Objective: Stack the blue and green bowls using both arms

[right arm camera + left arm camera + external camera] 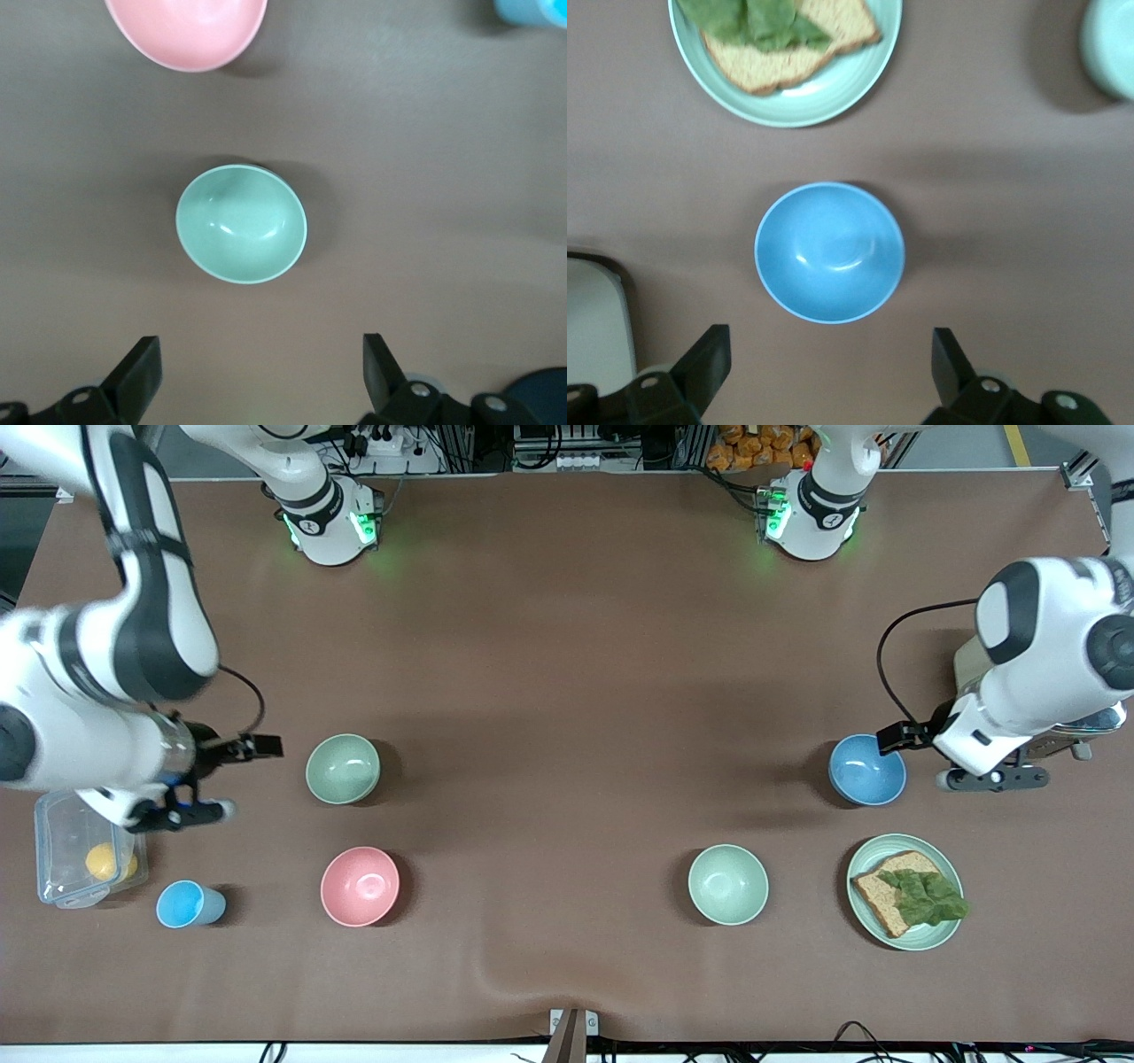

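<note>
Front view showed the blue bowl [867,769] standing upright on the table [567,655] toward the left arm's end, with the left gripper [992,778] hovering just beside it, its fingers [709,359] spread wide and holding nothing. In the left wrist view the same bowl [829,252] lay between and ahead of those two dark fingertips, apart from both. Nearer the front camera than the blue bowl sat a mint-green plate [905,892] carrying a slice of bread [890,890] topped with a lettuce leaf [926,895], and beside the plate stood a pale mint bowl [728,884]. Toward the right arm's end the green bowl [343,769] rested upright on the table, with the right gripper [190,810] up beside it and its fingers [137,372] likewise parted and empty; the right wrist view placed that bowl [241,223] ahead of the open fingertips, untouched. A pink bowl [360,886] stood nearer the front camera than the green bowl, a small light-blue cup [188,904] beside it, and a clear plastic container [80,850] with something yellow inside sat partly under the right arm. The two task bowls stood well apart, not stacked.
</note>
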You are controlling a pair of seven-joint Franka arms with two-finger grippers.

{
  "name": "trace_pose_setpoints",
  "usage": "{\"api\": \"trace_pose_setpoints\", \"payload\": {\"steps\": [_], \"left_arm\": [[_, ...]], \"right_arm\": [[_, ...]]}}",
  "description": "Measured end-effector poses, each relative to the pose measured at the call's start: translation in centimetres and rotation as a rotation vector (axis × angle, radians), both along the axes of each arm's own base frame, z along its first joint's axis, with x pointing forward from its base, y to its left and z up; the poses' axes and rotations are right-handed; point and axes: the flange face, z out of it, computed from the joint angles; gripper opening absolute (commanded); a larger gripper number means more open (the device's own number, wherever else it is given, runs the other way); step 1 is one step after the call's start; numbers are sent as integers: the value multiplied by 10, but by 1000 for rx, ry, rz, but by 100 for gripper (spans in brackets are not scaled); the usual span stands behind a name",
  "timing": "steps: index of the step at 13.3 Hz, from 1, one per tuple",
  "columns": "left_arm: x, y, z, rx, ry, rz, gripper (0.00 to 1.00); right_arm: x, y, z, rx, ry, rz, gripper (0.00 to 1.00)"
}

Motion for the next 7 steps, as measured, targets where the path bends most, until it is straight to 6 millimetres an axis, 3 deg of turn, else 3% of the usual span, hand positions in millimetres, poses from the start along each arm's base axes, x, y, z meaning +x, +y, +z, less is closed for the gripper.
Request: {"api": "trace_pose_setpoints", "payload": {"steps": [4,7], "left_arm": [[3,25,-61,16,61,22,100],[6,36,-95,21,80,28,100]], "right_arm": [[4,-3,-77,-2,44,13,100],[2,-8,-132,9,-1,51,100]]}}
